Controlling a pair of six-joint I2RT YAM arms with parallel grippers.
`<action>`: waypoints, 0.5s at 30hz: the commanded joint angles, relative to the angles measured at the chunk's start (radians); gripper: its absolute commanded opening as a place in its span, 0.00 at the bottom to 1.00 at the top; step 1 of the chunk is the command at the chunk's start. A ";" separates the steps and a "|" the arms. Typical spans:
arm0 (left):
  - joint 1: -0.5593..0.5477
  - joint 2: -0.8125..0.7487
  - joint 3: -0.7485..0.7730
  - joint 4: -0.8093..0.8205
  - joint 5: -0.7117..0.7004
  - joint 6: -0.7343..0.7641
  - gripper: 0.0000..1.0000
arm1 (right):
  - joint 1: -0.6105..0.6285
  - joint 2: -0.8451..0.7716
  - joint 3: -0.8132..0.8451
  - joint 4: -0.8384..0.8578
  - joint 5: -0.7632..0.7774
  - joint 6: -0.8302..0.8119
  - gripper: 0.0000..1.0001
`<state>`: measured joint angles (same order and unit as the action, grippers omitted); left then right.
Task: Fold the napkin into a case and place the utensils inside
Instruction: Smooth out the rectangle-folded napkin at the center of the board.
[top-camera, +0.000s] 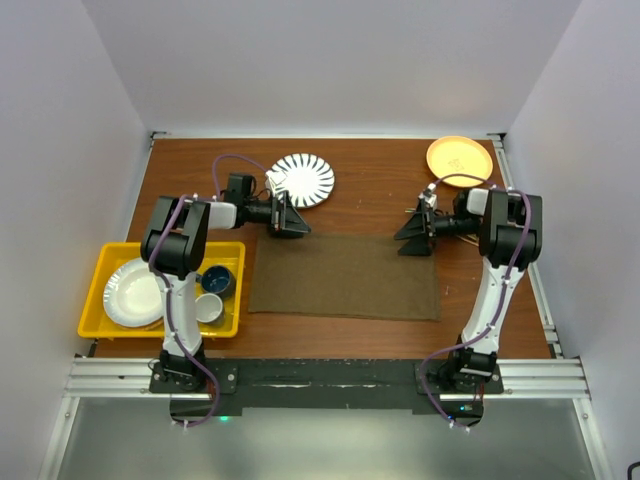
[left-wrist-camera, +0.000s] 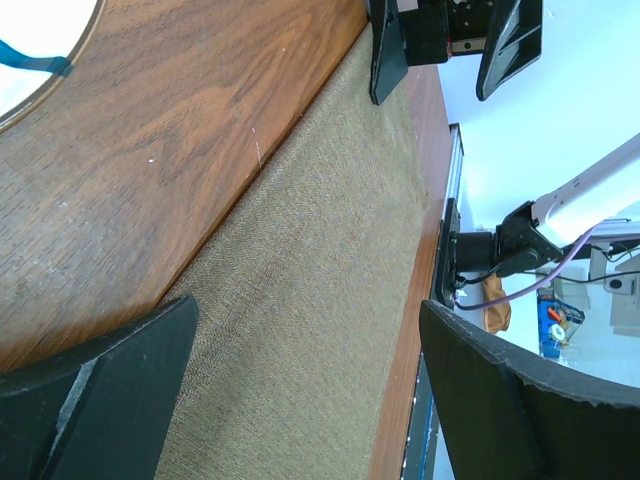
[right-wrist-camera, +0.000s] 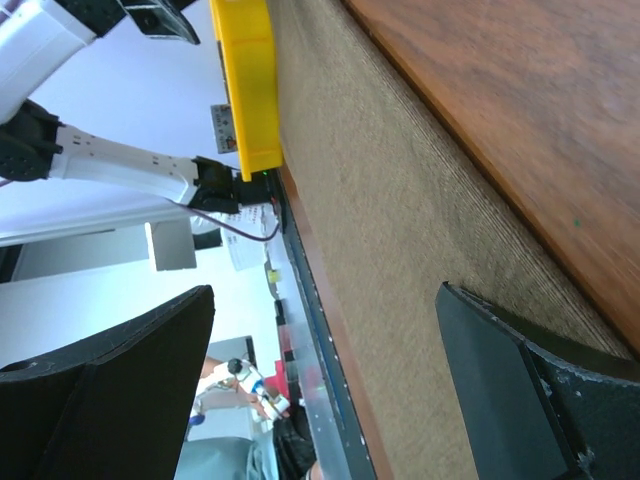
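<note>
Currently, the napkin (top-camera: 345, 280) lies flat on the tabletop (top-camera: 370, 195), between the two arms. It is already folded in half, so the case is begun. My left gripper (top-camera: 288, 222) hangs at the napkin's far left corner with its jaws spread wide, grasping nothing. My right gripper (top-camera: 413, 238) stands likewise released at the far right corner. Both wrist views show cloth running between the fingers, with no hold taken. The utensils I cannot pick out with certainty; they may lie behind the right gripper, near the orange plate (top-camera: 459, 158). Judgement: the task is past its first fold. The further folds remain, then the loading of both utensils.
</note>
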<state>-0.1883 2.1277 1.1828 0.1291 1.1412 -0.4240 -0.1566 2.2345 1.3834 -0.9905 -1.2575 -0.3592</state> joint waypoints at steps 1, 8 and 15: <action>0.038 0.049 -0.026 -0.121 -0.166 0.082 1.00 | -0.034 0.043 0.026 -0.051 0.182 -0.162 0.98; 0.039 0.023 -0.023 -0.128 -0.127 0.119 1.00 | -0.043 0.022 0.037 -0.028 0.201 -0.139 0.98; 0.085 0.000 0.003 -0.264 -0.080 0.208 1.00 | -0.043 -0.012 -0.007 0.078 0.263 -0.052 0.98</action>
<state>-0.1787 2.1155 1.1934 0.0357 1.1599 -0.3206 -0.1772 2.2353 1.4071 -1.0634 -1.1877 -0.4206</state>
